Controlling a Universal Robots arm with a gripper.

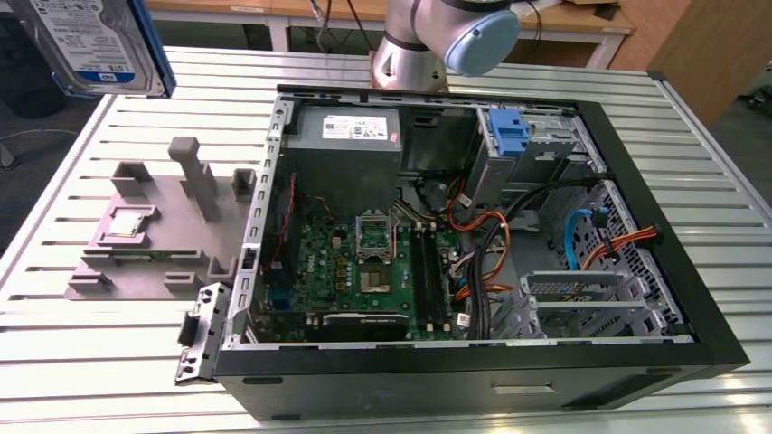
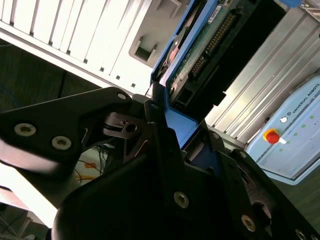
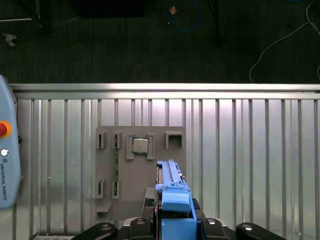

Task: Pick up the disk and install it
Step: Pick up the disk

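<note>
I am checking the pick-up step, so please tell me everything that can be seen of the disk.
The disk is a flat silver drive with a white-and-blue label, framed by a blue plastic carrier. The second wrist view shows its green circuit board and connector row. It hangs on edge in the air at the exterior view's upper left, outside the open computer case. The gripper is shut on its blue frame.

Bright overhead light strikes the ribbed metal table (image 1: 72, 362), whose slats glare white in the exterior view. The computer case (image 1: 483, 389) is dimmer inside, its walls shading the circuit board (image 1: 350, 262). In the second wrist view the gripper (image 2: 180, 130), clamped on the disk (image 2: 200, 55), is an underlit black mass against washed-out slats.
</note>
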